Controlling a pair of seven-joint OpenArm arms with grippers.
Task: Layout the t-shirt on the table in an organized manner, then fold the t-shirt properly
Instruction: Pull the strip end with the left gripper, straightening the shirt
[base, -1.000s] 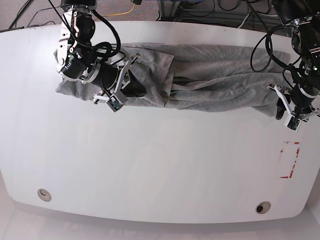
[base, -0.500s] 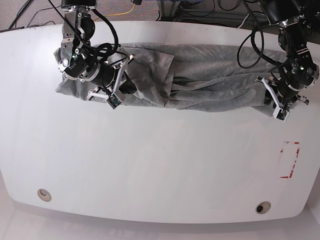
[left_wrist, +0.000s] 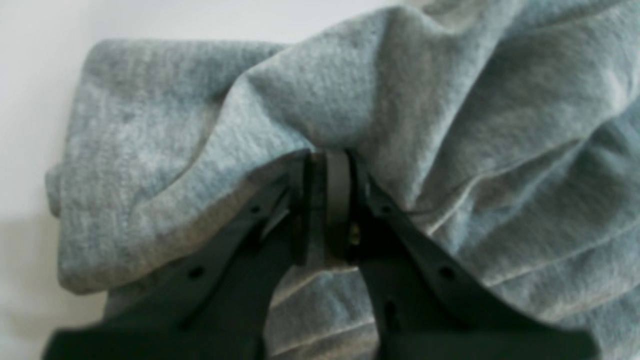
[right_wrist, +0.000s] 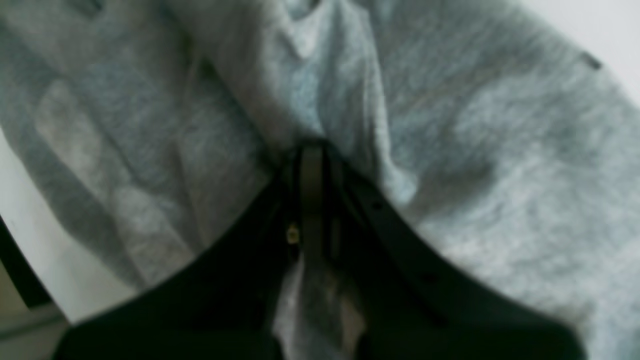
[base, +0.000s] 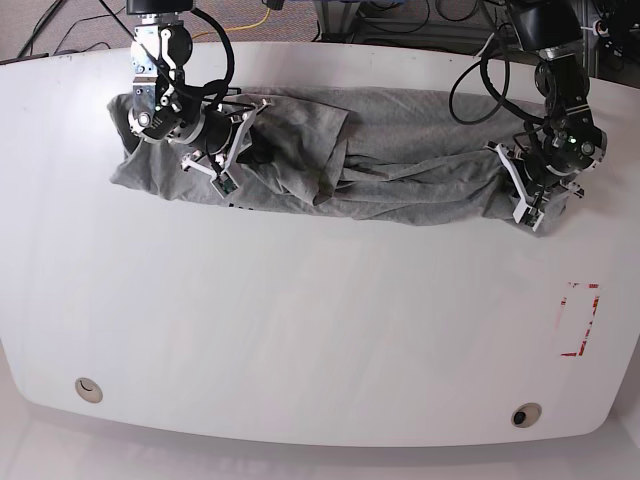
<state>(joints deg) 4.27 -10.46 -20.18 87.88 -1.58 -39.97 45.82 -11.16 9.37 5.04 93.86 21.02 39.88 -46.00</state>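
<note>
The t-shirt (base: 400, 170) lay bunched in a long wrinkled band across the far side of the table (base: 300, 330), stretched sideways between the two arms, with folds running along its length and no lettering on show. Over at the base view's right end, the left gripper (base: 528, 190) was down on the cloth's edge, and its wrist camera caught the jaws pinched together with a ridge of grey fabric (left_wrist: 320, 100) gathered right at their tips. At the other end, the right gripper (base: 245, 150) sat on top of the shirt near a turned-over flap, and its own camera showed the jaws drawn tight, a pleat of fabric (right_wrist: 310, 75) rising from between them. A red rectangular outline (base: 578, 320) sat on the bare white surface nearer the camera, well apart from the shirt, and two round holes (base: 525, 414) marked the near edge.
</note>
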